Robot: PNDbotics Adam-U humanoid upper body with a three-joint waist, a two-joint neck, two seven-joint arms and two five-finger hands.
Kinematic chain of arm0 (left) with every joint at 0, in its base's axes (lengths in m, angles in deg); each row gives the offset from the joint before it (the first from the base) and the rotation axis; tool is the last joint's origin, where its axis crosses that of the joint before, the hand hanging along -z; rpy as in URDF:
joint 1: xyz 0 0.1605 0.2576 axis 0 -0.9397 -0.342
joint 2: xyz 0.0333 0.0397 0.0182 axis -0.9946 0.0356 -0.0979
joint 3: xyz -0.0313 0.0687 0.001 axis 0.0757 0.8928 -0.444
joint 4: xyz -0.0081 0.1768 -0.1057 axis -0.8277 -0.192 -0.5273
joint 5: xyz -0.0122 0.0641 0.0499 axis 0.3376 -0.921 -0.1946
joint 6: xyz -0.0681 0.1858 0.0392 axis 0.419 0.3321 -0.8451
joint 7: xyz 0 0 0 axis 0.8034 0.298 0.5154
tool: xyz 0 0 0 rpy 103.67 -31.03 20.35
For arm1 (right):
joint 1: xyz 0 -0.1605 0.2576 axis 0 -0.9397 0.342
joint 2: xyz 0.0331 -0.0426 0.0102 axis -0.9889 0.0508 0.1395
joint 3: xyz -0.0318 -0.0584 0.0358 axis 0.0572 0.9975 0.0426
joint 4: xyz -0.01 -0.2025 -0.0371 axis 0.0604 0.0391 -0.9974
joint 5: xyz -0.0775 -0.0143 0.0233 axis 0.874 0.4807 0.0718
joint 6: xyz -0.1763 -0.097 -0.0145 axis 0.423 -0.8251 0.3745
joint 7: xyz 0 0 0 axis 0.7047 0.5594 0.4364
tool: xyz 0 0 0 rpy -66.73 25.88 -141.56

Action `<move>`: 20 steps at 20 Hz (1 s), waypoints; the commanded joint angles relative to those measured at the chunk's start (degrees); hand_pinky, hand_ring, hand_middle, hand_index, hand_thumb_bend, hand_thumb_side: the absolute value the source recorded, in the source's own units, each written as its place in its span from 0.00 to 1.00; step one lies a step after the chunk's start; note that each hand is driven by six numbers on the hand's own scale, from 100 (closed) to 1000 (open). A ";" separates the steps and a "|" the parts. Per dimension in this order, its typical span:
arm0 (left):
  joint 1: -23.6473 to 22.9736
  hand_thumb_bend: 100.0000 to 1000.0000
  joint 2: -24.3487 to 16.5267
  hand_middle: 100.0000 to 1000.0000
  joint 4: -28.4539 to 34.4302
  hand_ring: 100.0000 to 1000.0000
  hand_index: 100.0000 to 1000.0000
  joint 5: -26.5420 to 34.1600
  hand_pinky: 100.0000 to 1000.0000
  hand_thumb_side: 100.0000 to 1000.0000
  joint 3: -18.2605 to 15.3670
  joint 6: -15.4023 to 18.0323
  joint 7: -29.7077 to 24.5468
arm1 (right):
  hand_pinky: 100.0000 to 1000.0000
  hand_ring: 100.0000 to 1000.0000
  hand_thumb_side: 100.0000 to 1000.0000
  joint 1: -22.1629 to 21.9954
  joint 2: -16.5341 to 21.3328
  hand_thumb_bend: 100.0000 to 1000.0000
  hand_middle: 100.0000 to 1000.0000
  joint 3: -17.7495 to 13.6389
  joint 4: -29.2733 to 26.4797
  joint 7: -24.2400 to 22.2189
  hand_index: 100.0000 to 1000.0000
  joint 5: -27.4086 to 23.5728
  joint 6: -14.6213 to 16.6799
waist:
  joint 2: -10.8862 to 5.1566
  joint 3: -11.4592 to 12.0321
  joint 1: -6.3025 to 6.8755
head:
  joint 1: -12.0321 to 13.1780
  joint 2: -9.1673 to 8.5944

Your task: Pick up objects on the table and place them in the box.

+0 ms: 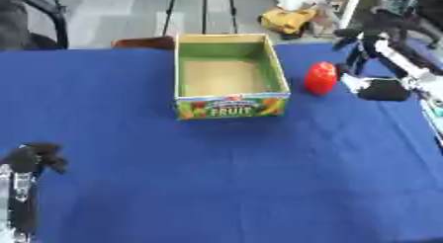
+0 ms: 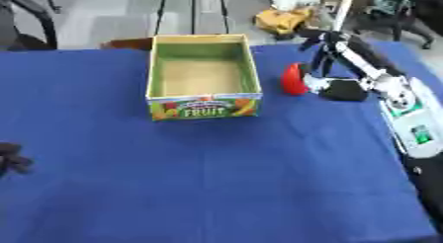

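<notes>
Left hand [image 1: 34, 158] open, low-left | right hand [image 1: 374, 84] beside red object [image 1: 320, 78]

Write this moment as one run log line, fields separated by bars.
box: empty | red object: on table, right of box | right hand: beside red object | left hand: idle, lower left

Right hand [image 1: 380, 89] reaches in from the upper right; left hand [image 1: 34, 158] rests open at lower left.

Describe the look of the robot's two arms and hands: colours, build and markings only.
The right arm is black with white and silver segments, and a white panel near the forearm carries small green marks. The right hand is black and rounded. The left hand is black on a silver and black forearm at the lower left.
</notes>
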 commanded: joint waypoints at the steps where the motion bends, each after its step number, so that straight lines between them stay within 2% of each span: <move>1: 0.42 0.81 -0.98 0.31 0.81 0.28 0.49 0.12 0.50 0.87 -0.48 0.21 -0.01 | 0.41 0.58 0.38 1.87 3.59 0.03 0.79 0.21 0.79 -2.27 0.99 2.82 1.19 | -1.02 0.06 -0.10 | -0.15 -0.02; 8: 0.27 0.81 -1.13 0.31 0.70 0.28 0.49 0.12 0.50 0.88 -0.37 0.22 -0.12 | 0.43 0.61 0.42 5.90 7.18 0.13 0.81 2.16 6.79 -2.49 1.00 5.42 3.55 | -1.17 0.36 -0.30 | -0.43 0.11; 9: 0.27 0.81 -1.15 0.31 0.70 0.28 0.49 0.12 0.50 0.88 -0.35 0.22 -0.15 | 0.43 0.61 0.42 6.71 7.52 0.10 0.81 2.41 7.94 -2.40 1.00 5.90 3.81 | -1.18 0.42 -0.28 | -0.49 0.14; 10: 0.24 0.81 -1.17 0.31 0.69 0.28 0.49 0.12 0.50 0.88 -0.33 0.21 -0.18 | 0.43 0.61 0.42 7.57 7.79 0.15 0.82 2.55 9.15 -2.23 1.00 6.42 4.01 | -1.20 0.49 -0.26 | -0.56 0.15; 11: 0.20 0.81 -1.19 0.31 0.68 0.28 0.49 0.13 0.50 0.88 -0.31 0.19 -0.20 | 0.44 0.61 0.42 8.49 7.98 0.15 0.82 2.64 10.44 -2.08 1.00 7.05 4.14 | -1.22 0.56 -0.21 | -0.64 0.15; 19: 0.15 0.81 -1.25 0.31 0.74 0.27 0.49 0.23 0.50 0.88 -0.07 0.02 -0.52 | 0.48 0.67 0.50 16.32 7.05 0.22 0.84 3.59 22.15 -1.72 1.00 14.18 5.44 | -1.10 1.36 0.35 | -1.23 0.05; 20: 0.16 0.81 -1.27 0.31 0.76 0.27 0.49 0.26 0.50 0.88 -0.04 0.00 -0.57 | 0.49 0.70 0.52 17.18 6.66 0.21 0.85 3.58 23.66 -1.71 1.00 15.15 5.47 | -1.08 1.49 0.45 | -1.32 0.06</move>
